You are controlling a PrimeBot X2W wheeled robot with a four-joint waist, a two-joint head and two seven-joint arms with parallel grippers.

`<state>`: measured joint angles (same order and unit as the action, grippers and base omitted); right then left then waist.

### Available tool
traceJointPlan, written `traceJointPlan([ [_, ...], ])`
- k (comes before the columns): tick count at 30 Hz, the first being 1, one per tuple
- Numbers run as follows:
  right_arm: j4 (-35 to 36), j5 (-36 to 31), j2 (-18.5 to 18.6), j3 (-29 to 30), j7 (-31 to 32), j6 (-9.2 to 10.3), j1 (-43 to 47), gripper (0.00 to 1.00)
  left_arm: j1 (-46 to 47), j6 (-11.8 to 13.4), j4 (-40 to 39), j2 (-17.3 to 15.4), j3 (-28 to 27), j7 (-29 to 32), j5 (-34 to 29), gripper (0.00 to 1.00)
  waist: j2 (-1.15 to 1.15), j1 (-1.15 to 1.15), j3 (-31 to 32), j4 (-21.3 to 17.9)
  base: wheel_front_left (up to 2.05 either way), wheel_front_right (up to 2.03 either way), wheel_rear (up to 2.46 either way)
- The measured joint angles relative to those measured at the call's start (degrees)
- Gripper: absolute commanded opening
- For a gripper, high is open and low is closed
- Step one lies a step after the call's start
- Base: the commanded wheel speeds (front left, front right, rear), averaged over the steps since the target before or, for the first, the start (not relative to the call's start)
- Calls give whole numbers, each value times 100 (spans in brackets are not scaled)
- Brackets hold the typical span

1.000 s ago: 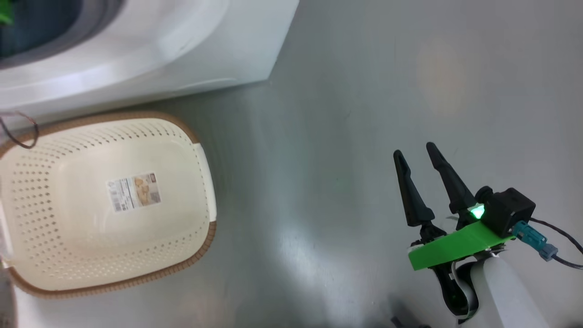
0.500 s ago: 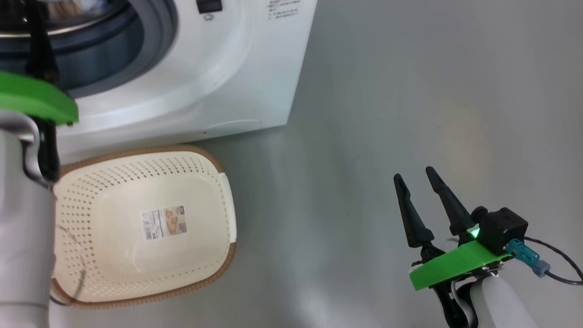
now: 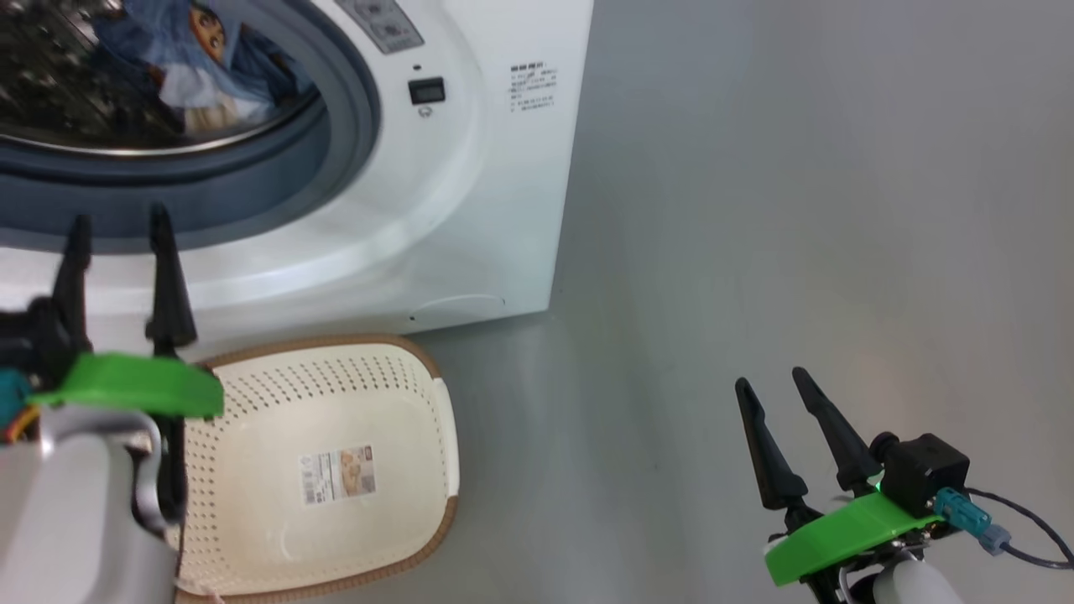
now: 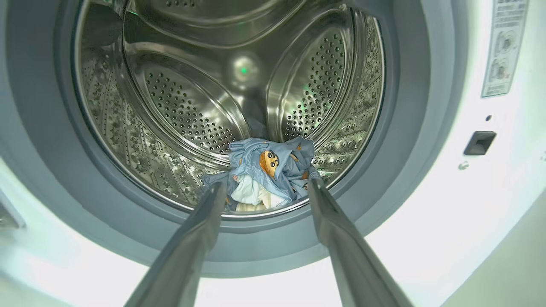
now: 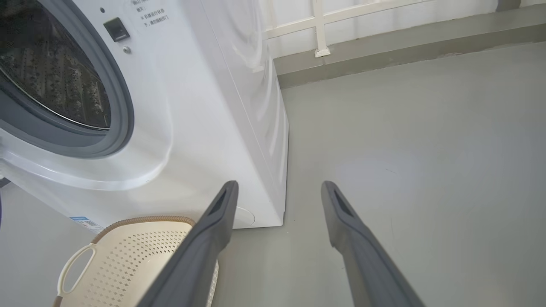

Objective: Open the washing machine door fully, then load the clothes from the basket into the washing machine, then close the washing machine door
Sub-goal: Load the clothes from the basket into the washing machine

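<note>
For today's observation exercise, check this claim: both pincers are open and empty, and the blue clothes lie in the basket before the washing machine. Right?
No. The clothes lie in the drum of the washing machine, as the left wrist view shows, not in the basket before it. The left pincer and right pincer are open and empty, as stated.

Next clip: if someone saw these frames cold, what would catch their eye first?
The open steel drum of the washing machine, with the clothes, a blue cartoon-print bundle, lying at its front lip. Next, the basket on the floor before the machine, no cloth visible in it, and the left gripper and the right gripper, both open, each on a bright green mount.
</note>
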<state>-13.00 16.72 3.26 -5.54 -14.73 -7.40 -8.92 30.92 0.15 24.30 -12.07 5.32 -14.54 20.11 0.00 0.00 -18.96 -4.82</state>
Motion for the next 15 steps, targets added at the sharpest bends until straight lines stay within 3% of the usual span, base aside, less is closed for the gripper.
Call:
traceJointPlan([
  [15, -73, -78, 13, 15, 0, 0, 237, 100, -2342, 167, -1601, 401, -297, 0, -522, 100, 0, 0, 878, 139, 0, 0, 0],
])
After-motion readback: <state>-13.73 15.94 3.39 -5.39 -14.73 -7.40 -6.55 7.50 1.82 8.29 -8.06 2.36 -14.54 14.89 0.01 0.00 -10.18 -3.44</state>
